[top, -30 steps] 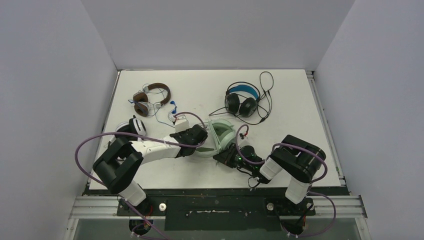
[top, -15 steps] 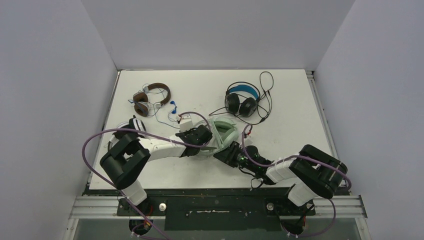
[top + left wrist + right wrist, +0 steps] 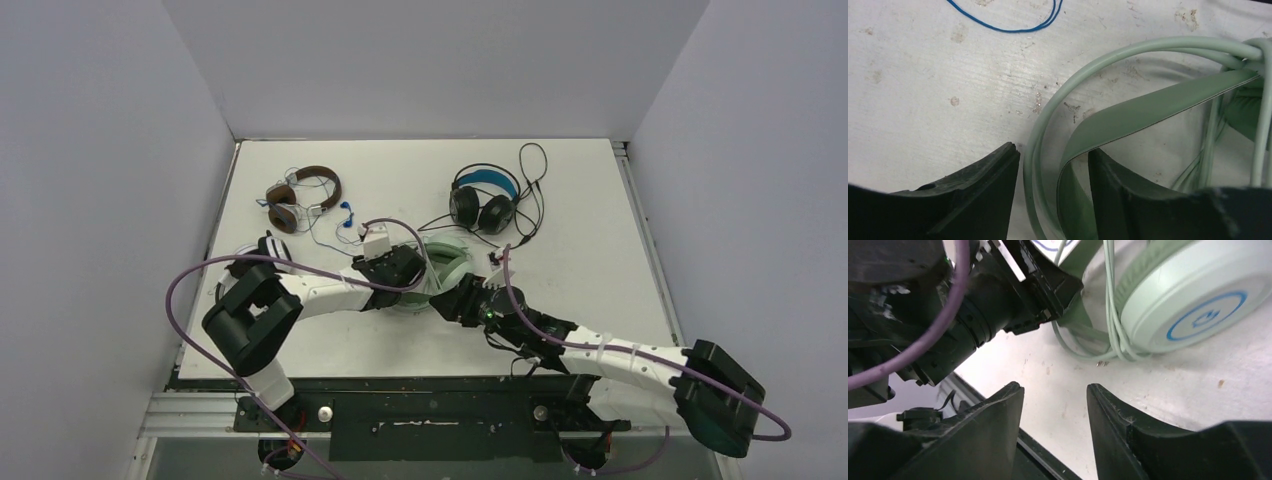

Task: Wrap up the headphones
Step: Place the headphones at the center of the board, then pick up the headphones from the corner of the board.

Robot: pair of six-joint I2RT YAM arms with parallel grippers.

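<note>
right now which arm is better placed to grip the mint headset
Left, probably: the left gripper is open with the cord and headband of the mint headset between its fingers. The right gripper is open over bare table, short of the earcup.

I see the mint-green headphones (image 3: 447, 263), cord (image 3: 1108, 300) matching, one white cup (image 3: 1193, 297) ringed in blue. Beyond them: a brown pair (image 3: 285, 215) and a black pair (image 3: 495, 213), blue-banded.

Overhead camera and close wrist cameras share mint headset (image 3: 1193, 300).
</note>
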